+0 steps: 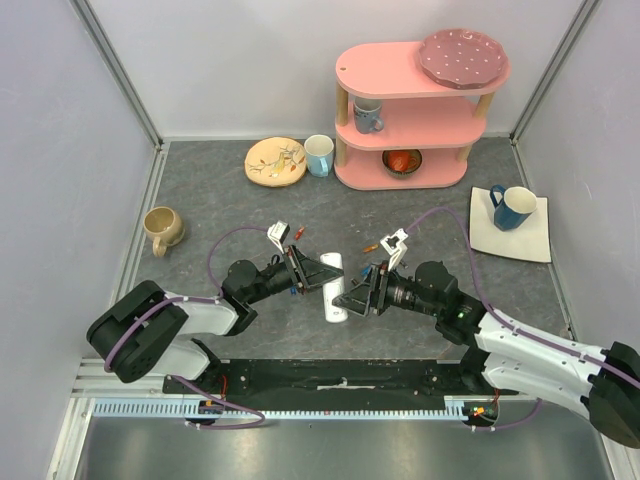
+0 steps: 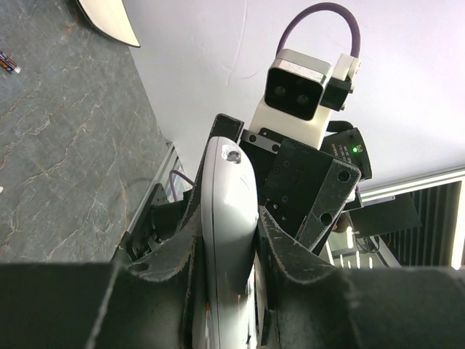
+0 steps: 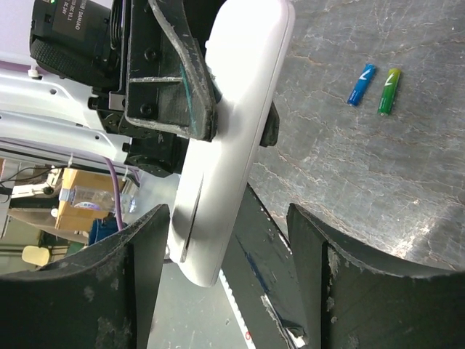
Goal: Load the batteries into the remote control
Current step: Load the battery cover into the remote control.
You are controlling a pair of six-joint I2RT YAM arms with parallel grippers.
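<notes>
My left gripper [image 1: 322, 272] is shut on the white remote control [image 1: 331, 287] and holds it on edge above the table. The left wrist view shows the remote [image 2: 227, 218] pinched between the fingers [image 2: 167, 251]. My right gripper [image 1: 352, 296] is open, with the remote's near end [image 3: 218, 182] between its jaws, close to the left finger [image 3: 138, 247]. A blue battery [image 3: 360, 75] and a green battery [image 3: 389, 91] lie on the table. Two orange-red batteries [image 1: 298, 232] [image 1: 370, 246] lie behind the arms. Another battery [image 2: 9, 63] shows in the left wrist view.
A pink shelf [image 1: 410, 110] with a plate, mug and bowl stands at the back. A white mug [image 1: 319, 155] and flowered plate [image 1: 275, 161] are left of it. A beige mug [image 1: 163, 228] sits far left. A blue mug [image 1: 512, 207] stands on a white square plate [image 1: 535, 240] at the right.
</notes>
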